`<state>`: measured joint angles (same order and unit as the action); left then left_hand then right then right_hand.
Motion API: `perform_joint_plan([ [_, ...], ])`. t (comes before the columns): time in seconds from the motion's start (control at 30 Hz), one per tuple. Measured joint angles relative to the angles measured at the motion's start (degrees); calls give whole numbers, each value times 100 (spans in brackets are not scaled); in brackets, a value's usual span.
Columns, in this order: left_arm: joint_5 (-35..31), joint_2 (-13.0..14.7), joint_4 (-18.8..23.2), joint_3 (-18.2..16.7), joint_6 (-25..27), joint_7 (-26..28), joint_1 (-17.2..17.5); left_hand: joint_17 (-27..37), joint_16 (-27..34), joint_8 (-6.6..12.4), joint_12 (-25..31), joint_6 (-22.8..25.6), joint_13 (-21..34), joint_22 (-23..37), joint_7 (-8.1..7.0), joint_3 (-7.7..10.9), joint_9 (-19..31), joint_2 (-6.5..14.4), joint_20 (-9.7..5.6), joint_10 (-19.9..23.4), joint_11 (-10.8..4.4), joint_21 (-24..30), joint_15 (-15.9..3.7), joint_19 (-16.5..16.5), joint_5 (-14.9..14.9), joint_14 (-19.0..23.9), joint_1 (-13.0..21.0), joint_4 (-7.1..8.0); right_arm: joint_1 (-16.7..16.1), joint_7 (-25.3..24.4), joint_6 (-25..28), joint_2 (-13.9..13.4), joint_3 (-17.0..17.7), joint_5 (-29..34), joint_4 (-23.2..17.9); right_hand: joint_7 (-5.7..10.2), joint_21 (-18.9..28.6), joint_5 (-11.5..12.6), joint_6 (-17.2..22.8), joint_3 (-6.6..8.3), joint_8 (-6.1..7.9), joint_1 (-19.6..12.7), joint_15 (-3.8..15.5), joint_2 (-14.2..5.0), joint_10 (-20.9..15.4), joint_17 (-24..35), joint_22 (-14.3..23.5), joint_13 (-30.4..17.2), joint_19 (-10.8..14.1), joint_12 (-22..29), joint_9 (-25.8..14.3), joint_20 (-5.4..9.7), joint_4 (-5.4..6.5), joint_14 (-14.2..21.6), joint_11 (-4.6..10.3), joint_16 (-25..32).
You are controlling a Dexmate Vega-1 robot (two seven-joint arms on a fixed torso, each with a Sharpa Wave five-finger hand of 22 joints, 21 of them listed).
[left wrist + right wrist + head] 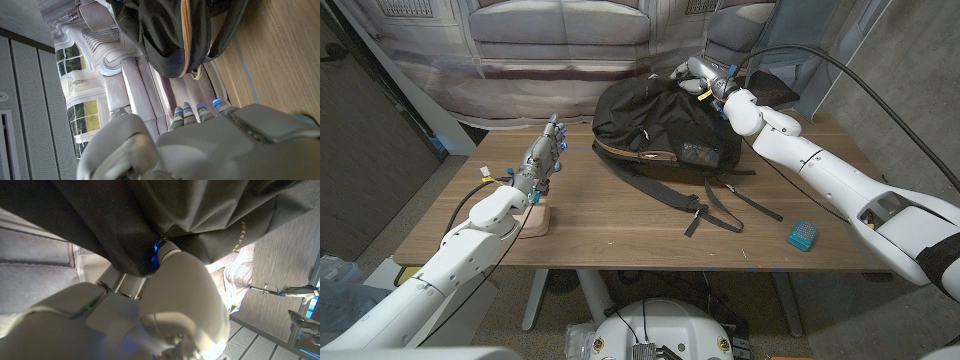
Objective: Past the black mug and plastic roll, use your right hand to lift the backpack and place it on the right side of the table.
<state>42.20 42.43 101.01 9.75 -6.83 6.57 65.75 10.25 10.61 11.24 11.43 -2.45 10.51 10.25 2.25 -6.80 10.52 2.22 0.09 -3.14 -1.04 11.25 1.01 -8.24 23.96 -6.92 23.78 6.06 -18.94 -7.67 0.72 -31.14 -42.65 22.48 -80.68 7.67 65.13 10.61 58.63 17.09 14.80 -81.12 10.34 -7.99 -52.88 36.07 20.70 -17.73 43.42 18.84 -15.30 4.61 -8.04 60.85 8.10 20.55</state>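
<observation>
The black backpack with a tan zip lies at the back middle of the wooden table, its straps trailing toward the front. My right hand is at the backpack's far top end. In the right wrist view its fingers are buried in a bunched fold of the dark fabric, gripping it. My left hand stands left of the backpack with fingers straight and nothing in it. The left wrist view looks past that hand at the backpack.
A beige flat object lies under my left forearm near the table's left side. A small blue object sits at the front right. Bare wood stretches right of the straps. A curtain and a sofa print hang behind the table.
</observation>
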Motion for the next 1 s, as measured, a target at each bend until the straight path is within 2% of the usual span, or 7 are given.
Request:
perform_joint_plan([
  [1.0,45,-53,-106,49,-72,-92,-42,0,0,0,0,0,0,0,0,-48,0,30,0,0,0,0,0,0,0,0,30,1,4,-266,99,351,-541,445,467,45,44,20,19,24,-19,83,-13,-7,-32,1,-51,7,1,-23,-12,0,24,-7,32,-48],
])
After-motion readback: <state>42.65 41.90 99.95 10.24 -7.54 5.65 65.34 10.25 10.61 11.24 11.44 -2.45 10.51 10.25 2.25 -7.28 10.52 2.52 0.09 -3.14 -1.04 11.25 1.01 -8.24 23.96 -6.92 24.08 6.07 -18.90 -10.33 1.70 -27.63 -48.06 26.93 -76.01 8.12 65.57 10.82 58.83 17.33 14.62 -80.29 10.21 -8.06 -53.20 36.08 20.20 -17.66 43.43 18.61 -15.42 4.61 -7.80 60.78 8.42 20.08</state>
